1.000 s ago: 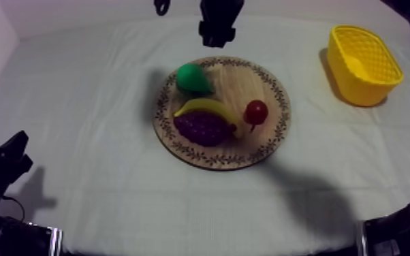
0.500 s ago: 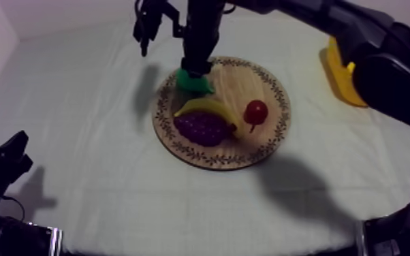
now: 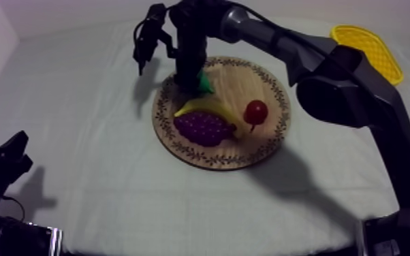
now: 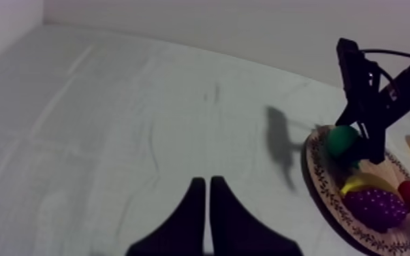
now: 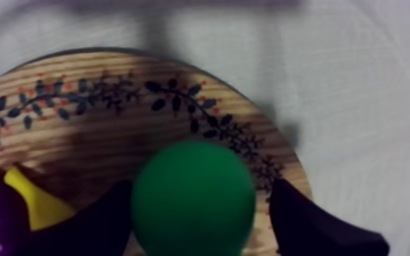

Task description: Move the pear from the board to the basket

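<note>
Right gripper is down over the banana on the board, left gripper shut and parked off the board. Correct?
No: the right gripper is down over the pear, not the banana. The right wrist view shows its open fingers either side of the pear on the board, the banana beside it. The left gripper is shut, off the board.

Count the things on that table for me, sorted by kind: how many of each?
Toy fruit: 4: pear, banana, bunch of grapes, small red fruit
Wooden board: 1
Yellow basket: 1
Total: 6
</note>
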Controlling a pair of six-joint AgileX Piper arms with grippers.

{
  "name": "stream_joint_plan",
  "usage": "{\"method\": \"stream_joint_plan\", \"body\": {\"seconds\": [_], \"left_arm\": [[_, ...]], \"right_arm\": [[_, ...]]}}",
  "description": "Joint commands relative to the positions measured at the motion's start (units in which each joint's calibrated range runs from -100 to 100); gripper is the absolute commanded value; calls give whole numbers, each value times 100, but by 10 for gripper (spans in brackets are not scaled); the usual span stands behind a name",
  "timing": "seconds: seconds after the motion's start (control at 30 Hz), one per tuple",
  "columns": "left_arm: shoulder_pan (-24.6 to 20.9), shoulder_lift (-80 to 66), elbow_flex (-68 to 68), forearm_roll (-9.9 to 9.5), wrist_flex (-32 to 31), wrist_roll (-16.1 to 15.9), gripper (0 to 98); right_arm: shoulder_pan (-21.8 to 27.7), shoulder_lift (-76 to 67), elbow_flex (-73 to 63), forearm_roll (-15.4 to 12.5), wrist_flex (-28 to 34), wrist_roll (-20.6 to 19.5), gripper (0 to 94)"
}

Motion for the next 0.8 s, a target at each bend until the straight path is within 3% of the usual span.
{"method": "stream_joint_plan", "body": {"seconds": [0.0,0.43,0.77], "left_arm": [[-1,0,-2,-2,0,0,1],[-1,0,-2,-2,0,0,1],[-1,0,-2,-2,0,0,1]], "right_arm": [[7,52,-32,-34,-24,19,505],[-44,-79,360,-87,-105,36,418],[-14,-1441,1425,-66,-143,64,410]]}}
